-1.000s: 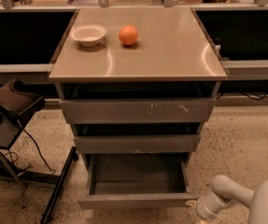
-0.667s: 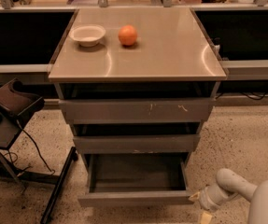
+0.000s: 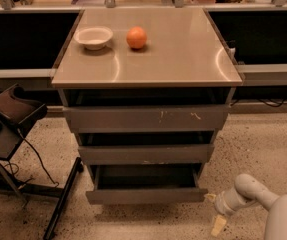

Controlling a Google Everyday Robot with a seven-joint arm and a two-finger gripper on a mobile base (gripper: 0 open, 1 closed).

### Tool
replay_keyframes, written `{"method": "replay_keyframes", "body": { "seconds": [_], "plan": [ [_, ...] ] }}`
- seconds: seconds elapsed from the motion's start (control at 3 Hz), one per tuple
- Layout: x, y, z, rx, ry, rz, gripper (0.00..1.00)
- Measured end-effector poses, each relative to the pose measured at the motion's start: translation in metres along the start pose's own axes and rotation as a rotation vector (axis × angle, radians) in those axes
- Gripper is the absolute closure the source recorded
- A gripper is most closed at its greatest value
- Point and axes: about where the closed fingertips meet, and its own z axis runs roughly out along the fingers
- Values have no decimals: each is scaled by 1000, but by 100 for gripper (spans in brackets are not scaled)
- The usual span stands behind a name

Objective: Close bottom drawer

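Bottom drawer (image 3: 145, 195) is sitting further in than a second ago - less of its tray is showing now, and the front is lying closer under the middle drawer front (image 3: 145, 154). It's still sticking out of the cabinet (image 3: 173, 54) at floor level, so the job is looking partly done, not finished.

Gripper (image 3: 213, 212) is hanging low at the drawer's right front corner, and it has crept up and in toward that corner. Its fingers are spreading apart and gripping nothing; the upper fingertip (image 3: 210, 197) is sitting just beside the front's right end - I can't tell if it's touching.

Handling, as I'm judging it:
- Grey metal and rigid, so it isn't going to flex or crush. The tray is showing nothing inside, so the load is probably light.
- Front is plain with no handle, so there's nothing to grab. This is calling for a push, not a grasp.
- Pushing at the far right end is risking racking on the slides; a flat press nearer mid-front should be running truer.
- Smooth face, so the fingers could be skidding off sideways.

Bowl (image 3: 94, 36) and orange (image 3: 136, 37) are sitting on top, well clear.
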Motion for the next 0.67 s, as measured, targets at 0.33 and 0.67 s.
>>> {"method": "replay_keyframes", "body": {
  "seconds": [0.33, 0.67],
  "plan": [
    [4, -27, -17, 59, 5, 3, 0],
    [4, -27, -17, 59, 5, 3, 0]
  ]
}}
